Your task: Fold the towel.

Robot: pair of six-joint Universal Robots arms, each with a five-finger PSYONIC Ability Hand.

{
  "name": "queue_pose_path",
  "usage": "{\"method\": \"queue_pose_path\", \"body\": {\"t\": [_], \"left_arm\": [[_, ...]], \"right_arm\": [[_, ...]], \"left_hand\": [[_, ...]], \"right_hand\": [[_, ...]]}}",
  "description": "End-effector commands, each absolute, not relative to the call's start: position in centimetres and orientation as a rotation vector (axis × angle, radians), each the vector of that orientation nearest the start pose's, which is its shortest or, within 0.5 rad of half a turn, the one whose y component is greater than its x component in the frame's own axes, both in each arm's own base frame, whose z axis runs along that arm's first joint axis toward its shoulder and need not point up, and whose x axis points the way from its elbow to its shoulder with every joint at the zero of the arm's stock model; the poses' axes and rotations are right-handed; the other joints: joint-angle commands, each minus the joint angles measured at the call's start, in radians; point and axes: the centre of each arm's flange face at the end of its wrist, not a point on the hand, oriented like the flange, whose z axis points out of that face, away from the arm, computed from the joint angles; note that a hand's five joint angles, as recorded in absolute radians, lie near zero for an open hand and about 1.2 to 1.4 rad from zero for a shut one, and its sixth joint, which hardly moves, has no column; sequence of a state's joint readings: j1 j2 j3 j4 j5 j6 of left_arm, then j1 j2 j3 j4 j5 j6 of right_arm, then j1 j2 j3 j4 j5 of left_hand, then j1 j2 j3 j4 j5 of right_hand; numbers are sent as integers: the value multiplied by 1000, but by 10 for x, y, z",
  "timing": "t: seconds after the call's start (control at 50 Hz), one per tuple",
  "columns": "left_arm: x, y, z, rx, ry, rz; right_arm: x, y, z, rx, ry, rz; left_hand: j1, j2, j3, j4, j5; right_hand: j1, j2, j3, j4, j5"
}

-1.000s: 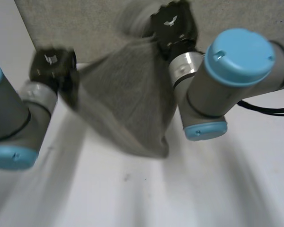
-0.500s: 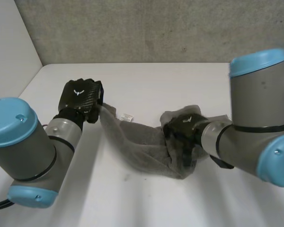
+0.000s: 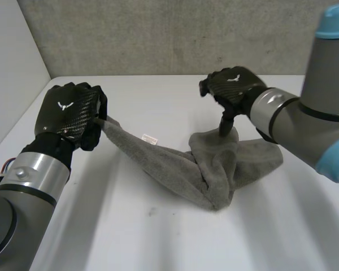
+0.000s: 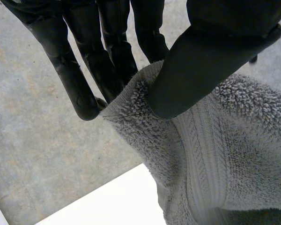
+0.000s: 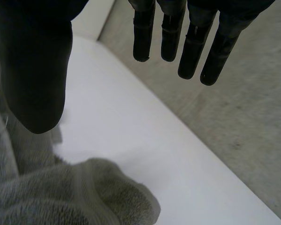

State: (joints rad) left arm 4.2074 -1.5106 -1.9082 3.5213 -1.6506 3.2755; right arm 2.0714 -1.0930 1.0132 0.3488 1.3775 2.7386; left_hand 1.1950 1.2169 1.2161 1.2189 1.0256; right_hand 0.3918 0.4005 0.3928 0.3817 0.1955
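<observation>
Releasing the towel (image 3: 214, 175), right hand (image 3: 234, 87) rises — left hand (image 3: 68, 116) still pinches.

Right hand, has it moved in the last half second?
Yes. The right hand has left the middle of the towel and moved toward the wall, near the far edge of the table, open above the bunched end.
</observation>
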Motion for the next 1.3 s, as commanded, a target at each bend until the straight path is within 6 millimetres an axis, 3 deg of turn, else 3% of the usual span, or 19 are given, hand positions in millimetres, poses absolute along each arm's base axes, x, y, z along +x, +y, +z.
{"method": "queue_pose_path", "body": {"t": [0.02, 0.12, 0.3, 0.42, 0.44, 0.5, 0.54, 0.56, 0.6, 0.62, 0.66, 0.74, 0.88, 0.94, 1.04, 1.1, 1.12, 1.16, 1.3], "left_arm": [[-246, -190, 262, 614, 2177, -2490], [-245, -190, 261, 612, 2181, -2483], [-244, -194, 261, 595, 2170, -2487], [-242, -210, 271, 551, 2126, -2515], [-242, -210, 271, 551, 2125, -2515], [-249, -224, 276, 577, 2107, -2547], [-261, -246, 291, 570, 2036, -2625], [-261, -247, 292, 570, 2035, -2625], [-267, -260, 306, 544, 1970, -2687], [-273, -272, 321, 513, 1898, -2750], [-279, -285, 338, 479, 1818, -2816], [-289, -306, 389, 405, 1581, -2987], [-288, -319, 407, 245, 1492, -3025], [-286, -320, 383, 259, 1596, -2952], [-287, -309, 326, 377, 1821, -2789], [-286, -299, 298, 442, 1931, -2704], [-284, -294, 290, 468, 1962, -2680], [-282, -287, 284, 494, 1990, -2660], [-271, -258, 290, 525, 1997, -2670]], "right_arm": [[336, -272, 244, -1559, 1991, -1641], [348, -266, 208, -1903, 1895, -1570], [350, -268, 176, -2054, 1874, -1490], [353, -276, 166, -2068, 1898, -1499], [357, -284, 177, -2041, 1882, -1590], [363, -295, 195, -1989, 1859, -1732], [371, -322, 250, -1736, 1814, -2126], [371, -322, 250, -1734, 1814, -2128], [371, -337, 311, -1327, 1723, -2447], [371, -338, 311, -1325, 1723, -2448], [361, -341, 365, -937, 1598, -2615], [351, -337, 384, -768, 1584, -2616], [327, -323, 328, -936, 1912, -2373], [318, -320, 309, -1009, 2000, -2304], [303, -290, 231, -1422, 2225, -1912], [302, -285, 223, -1452, 2233, -1865], [300, -282, 218, -1456, 2238, -1837], [298, -283, 215, -1443, 2247, -1826], [299, -288, 223, -1263, 2245, -1841]], "left_hand": [[201, 179, 180, 177, 196], [201, 179, 180, 177, 196], [201, 179, 180, 177, 196], [201, 179, 180, 177, 196], [201, 179, 180, 177, 196], [201, 179, 180, 177, 196], [201, 179, 180, 177, 196], [201, 179, 180, 177, 196], [201, 179, 180, 177, 196], [201, 179, 180, 177, 196], [201, 179, 180, 177, 196], [201, 179, 180, 177, 196], [201, 179, 180, 177, 196], [201, 179, 180, 177, 196], [201, 179, 180, 177, 196], [201, 179, 180, 177, 196], [201, 179, 180, 177, 196], [201, 179, 180, 177, 196], [201, 179, 180, 177, 196]], "right_hand": [[-60, -69, -61, -50, -38], [-198, -207, -199, -188, -176], [-75, -84, -76, -65, -53], [727, 718, 726, 737, 749], [1002, 993, 1001, 1012, 1023], [1004, 996, 1003, 1015, 1026], [1004, 996, 1003, 1015, 1026], [1004, 996, 1003, 1015, 1026], [1004, 996, 1003, 1015, 1026], [1004, 996, 1003, 1015, 1026], [1004, 996, 1003, 1015, 1026], [1004, 996, 1003, 1015, 1026], [1004, 996, 1003, 1015, 1026], [1004, 996, 1003, 1015, 1026], [1004, 996, 1003, 1015, 1026], [750, 741, 749, 760, 772], [311, 302, 310, 321, 333], [57, 48, 56, 67, 79], [-217, -226, -218, -207, -196]]}}
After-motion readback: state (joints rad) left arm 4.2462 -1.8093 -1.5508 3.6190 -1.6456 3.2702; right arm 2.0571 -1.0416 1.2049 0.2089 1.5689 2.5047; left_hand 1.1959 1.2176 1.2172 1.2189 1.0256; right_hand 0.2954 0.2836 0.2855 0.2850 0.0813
